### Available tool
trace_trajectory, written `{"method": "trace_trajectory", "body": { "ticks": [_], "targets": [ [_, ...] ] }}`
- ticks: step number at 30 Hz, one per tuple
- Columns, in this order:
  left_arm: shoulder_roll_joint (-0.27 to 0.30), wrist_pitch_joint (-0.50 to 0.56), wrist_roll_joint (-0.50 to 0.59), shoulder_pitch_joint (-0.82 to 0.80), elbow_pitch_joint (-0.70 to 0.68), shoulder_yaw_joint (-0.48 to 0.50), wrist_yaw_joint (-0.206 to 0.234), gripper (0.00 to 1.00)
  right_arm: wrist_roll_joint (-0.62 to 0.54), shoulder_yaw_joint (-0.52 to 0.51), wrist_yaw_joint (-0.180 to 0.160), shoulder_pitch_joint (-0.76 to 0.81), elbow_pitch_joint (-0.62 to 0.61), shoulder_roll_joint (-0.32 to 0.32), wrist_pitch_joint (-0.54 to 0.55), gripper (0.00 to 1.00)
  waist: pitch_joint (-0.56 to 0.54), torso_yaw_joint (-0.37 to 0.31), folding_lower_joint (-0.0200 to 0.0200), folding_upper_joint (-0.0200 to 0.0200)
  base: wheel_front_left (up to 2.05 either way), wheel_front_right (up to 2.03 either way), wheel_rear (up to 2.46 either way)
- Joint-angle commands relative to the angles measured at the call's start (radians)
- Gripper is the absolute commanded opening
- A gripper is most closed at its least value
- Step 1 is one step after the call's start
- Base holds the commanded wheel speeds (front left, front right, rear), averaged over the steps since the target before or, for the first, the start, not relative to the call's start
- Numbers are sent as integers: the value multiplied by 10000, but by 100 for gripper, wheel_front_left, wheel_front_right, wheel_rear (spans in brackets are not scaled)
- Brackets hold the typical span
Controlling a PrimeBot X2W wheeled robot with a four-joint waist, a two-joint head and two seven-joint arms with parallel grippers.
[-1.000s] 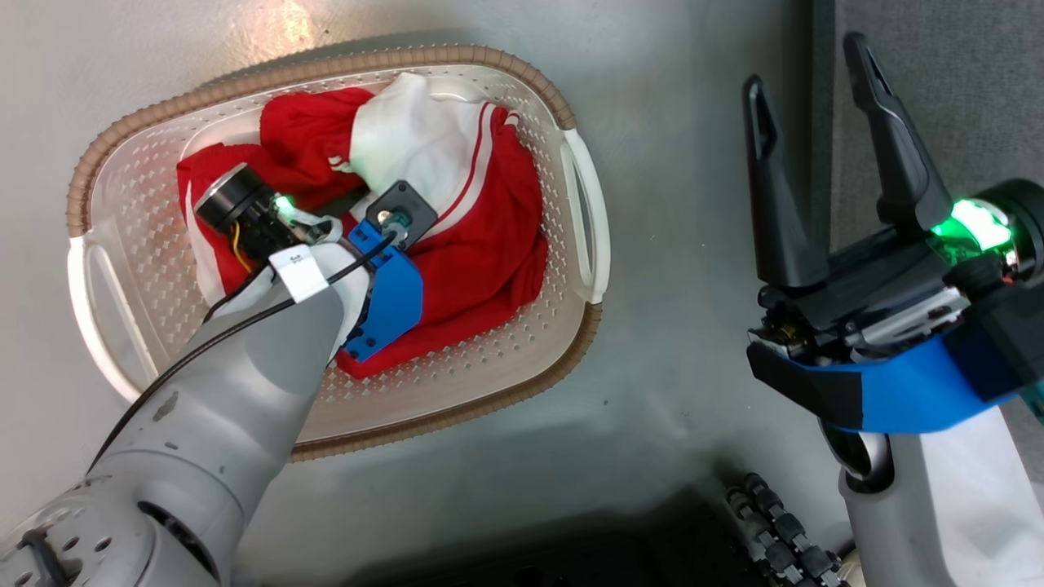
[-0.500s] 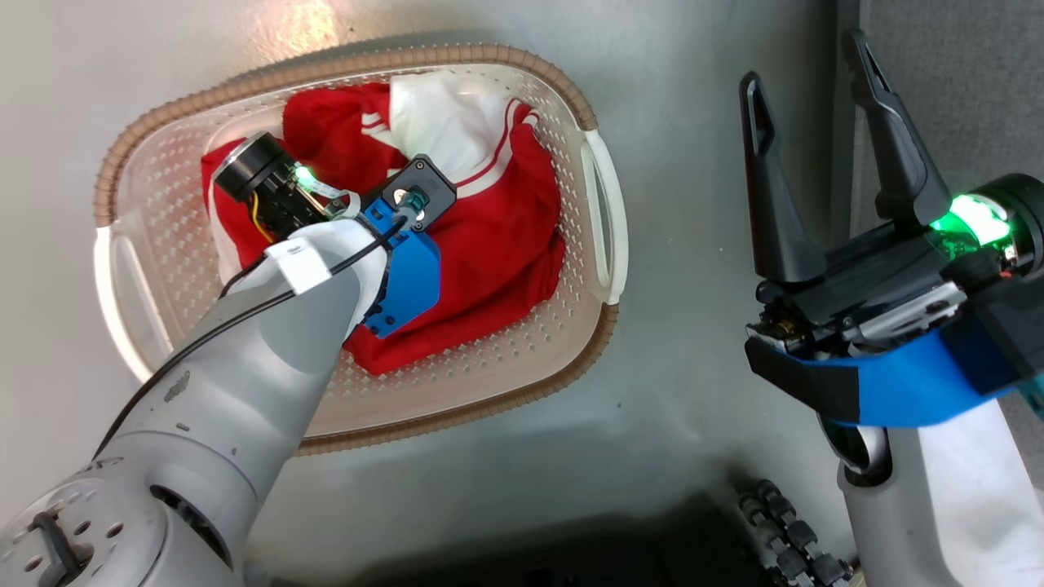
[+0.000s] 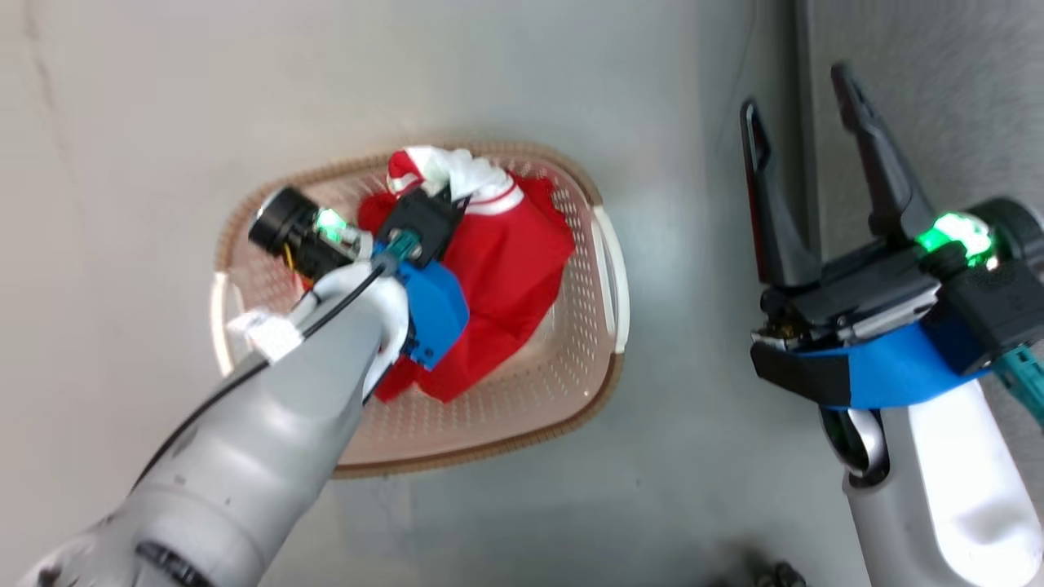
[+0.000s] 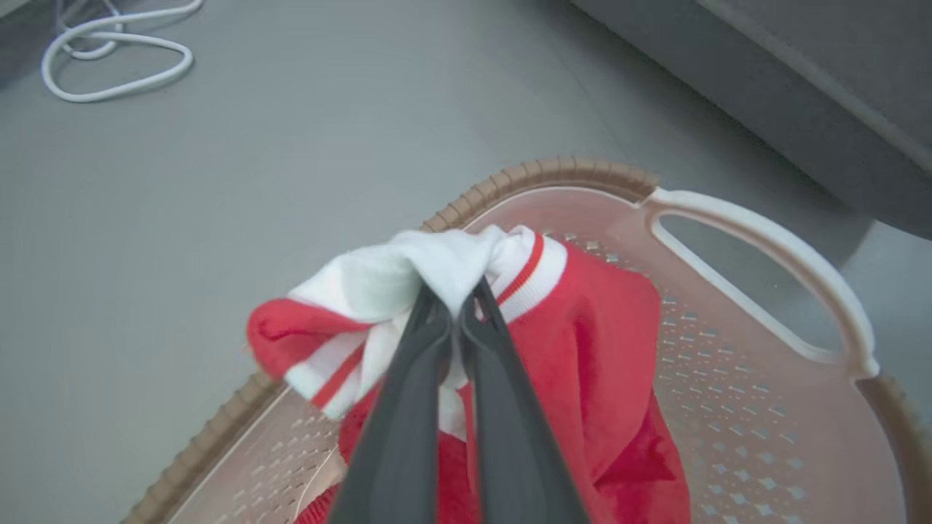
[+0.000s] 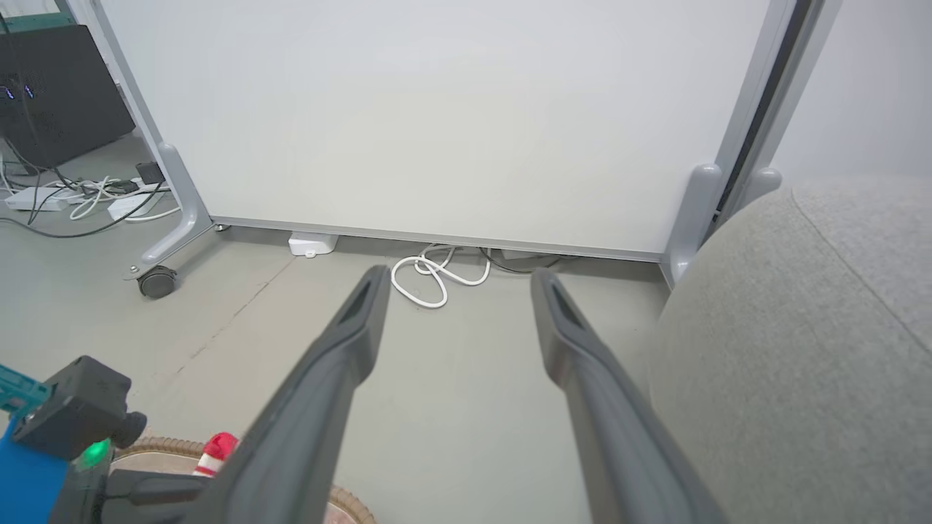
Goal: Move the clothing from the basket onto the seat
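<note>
**Red garment pinched above the basket**

Red fabric with white ribbed trim is bunched at the tips of the left gripper [image 4: 455, 295]. Its two dark fingers are pressed together on a white fold of the clothing [image 4: 582, 349]. The gripped fold is drawn up into a peak over the far rim of the basket [image 4: 764, 240]. The rest of the red cloth hangs from that peak down into the basket and lies against the perforated bottom beside the white handle. In the head view the cloth covers the middle and far half of the basket, while the near part of the holed bottom is bare. It cannot be told how many separate pieces make up the bundle.

The left arm's pale grey forearm [image 3: 269, 456] reaches in over the basket's near left rim. The basket stands on a smooth grey floor [image 3: 571, 81].

The right gripper [image 3: 798, 91] is to the right of the basket and well apart from it. Its fingers are spread wide with nothing between them. The light grey fabric sofa [image 5: 801, 349] lies further to the right of the basket, past that gripper.

A white cable [image 5: 429, 273] is looped on the floor beyond the basket's far side, well apart from it. The loops lie at the foot of a white panel on castors [image 5: 437, 109].
</note>
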Motion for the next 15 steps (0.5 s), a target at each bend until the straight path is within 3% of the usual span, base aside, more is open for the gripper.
{"method": "trace_trajectory", "body": {
  "ticks": [1, 7, 15],
  "targets": [
    [131, -49, 43, 217, -212, 132, 72, 0, 42, -39, 5, 172, 75, -77, -38, 100, -907, 221, 0, 0, 0, 0, 0],
    [651, -53, 374, 1751, -2420, 1452, 413, 0, 184, -167, 5, 908, 515, -162, -38, 100, -2690, 442, 0, 0, 0, 0, 0],
    [1011, -53, 1236, 3659, -5000, 3259, 443, 0, 330, -244, 5, 1850, 988, -226, -38, 100, -4876, 724, 0, 0, 0, 0, 0]
  ]
}}
